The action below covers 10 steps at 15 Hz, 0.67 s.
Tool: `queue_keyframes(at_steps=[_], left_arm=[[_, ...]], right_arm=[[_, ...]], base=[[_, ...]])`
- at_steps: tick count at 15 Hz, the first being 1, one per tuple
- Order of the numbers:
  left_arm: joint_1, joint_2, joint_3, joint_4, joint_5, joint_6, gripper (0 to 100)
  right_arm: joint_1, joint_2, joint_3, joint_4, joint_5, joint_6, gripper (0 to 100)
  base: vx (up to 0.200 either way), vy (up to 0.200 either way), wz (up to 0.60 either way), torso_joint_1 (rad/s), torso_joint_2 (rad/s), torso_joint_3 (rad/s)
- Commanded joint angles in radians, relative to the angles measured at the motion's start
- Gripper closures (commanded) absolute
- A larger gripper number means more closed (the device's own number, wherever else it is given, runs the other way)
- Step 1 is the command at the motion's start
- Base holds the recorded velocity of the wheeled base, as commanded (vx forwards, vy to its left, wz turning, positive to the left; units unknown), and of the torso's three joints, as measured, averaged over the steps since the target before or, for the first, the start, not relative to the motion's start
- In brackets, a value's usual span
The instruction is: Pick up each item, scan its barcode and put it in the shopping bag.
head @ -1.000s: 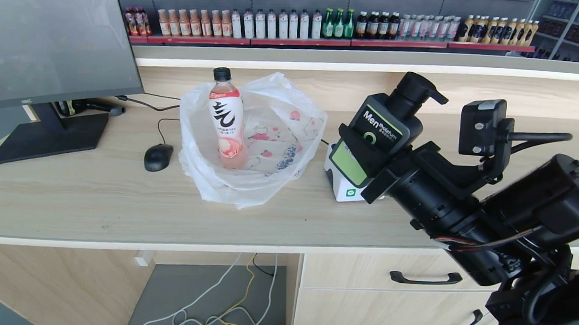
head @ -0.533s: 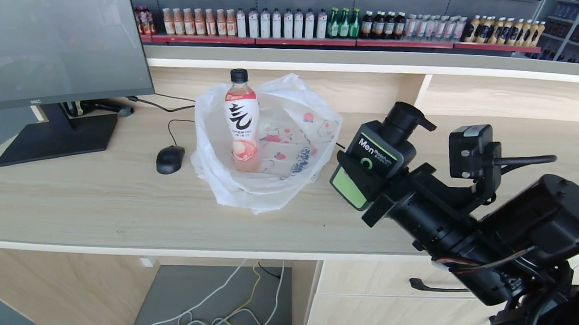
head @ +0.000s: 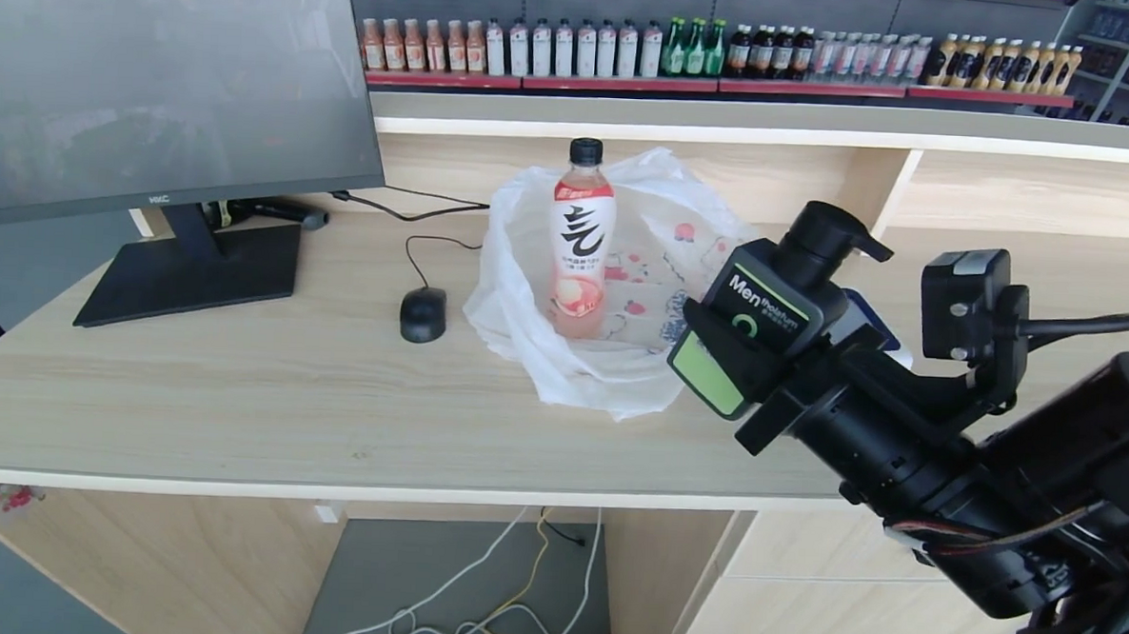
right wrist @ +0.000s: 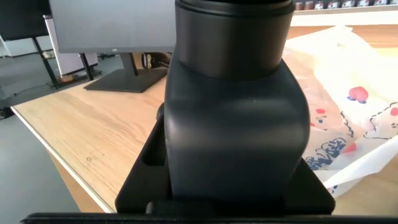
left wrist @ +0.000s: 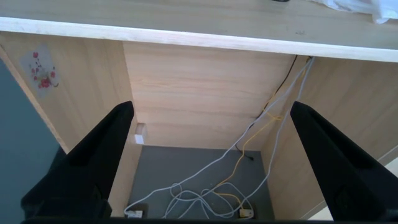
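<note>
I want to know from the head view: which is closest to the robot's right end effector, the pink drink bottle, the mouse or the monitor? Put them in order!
Starting from the right end effector, which grips the black pump bottle:
1. The pink drink bottle, standing in the shopping bag just to its left.
2. The mouse, farther left on the counter.
3. The monitor, far left at the back.

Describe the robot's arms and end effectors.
Right arm: black, round segments, a boxy wrist camera with grey cap, a black cable, red and white wires at a joint. Left end effector: two black tapering fingers.
</note>
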State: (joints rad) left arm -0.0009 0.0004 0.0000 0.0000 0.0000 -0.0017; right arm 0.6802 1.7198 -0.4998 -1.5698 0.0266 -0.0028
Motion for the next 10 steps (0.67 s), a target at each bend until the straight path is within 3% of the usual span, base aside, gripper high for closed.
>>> queue_keyframes(at_steps=[1, 4, 10], left_arm=[[0.001, 0.000, 0.000, 0.000, 0.000, 0.002, 0], [0.001, 0.000, 0.000, 0.000, 0.000, 0.000, 0], [-0.001, 0.000, 0.000, 0.000, 0.000, 0.000, 0]], right_arm=[[-0.001, -0.031, 0.023, -0.001, -0.001, -0.002, 100], [-0.018, -0.055, 0.061, -0.001, -0.002, -0.025, 100], [-0.082, 0.043, -0.036, -0.001, -0.020, -0.105, 100]], base=[[0.000, 0.000, 0.00, 0.000, 0.00, 0.000], [0.000, 0.000, 0.00, 0.000, 0.00, 0.000], [0.000, 0.000, 0.00, 0.000, 0.00, 0.000]])
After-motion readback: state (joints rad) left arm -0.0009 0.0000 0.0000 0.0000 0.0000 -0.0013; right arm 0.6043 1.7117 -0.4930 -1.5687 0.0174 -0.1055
